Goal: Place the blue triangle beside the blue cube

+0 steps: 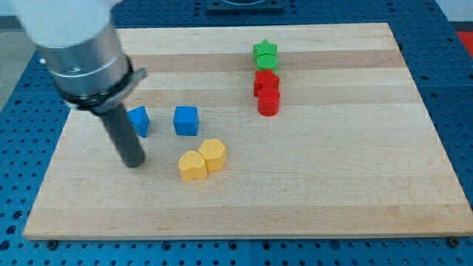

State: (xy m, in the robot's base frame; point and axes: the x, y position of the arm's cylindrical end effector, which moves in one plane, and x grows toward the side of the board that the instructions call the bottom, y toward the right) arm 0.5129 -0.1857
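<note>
The blue triangle (139,120) lies on the wooden board (332,177), partly hidden behind my dark rod. The blue cube (186,120) sits a short gap to its right, apart from it. My tip (134,163) rests on the board just below and slightly left of the blue triangle, left of the yellow blocks.
Two yellow blocks, a heart (193,167) and a hexagon (213,154), touch each other below the blue cube. At the view's top middle a green star (265,50) and green cylinder (267,62) stand above a red block (266,81) and a red cylinder (268,102).
</note>
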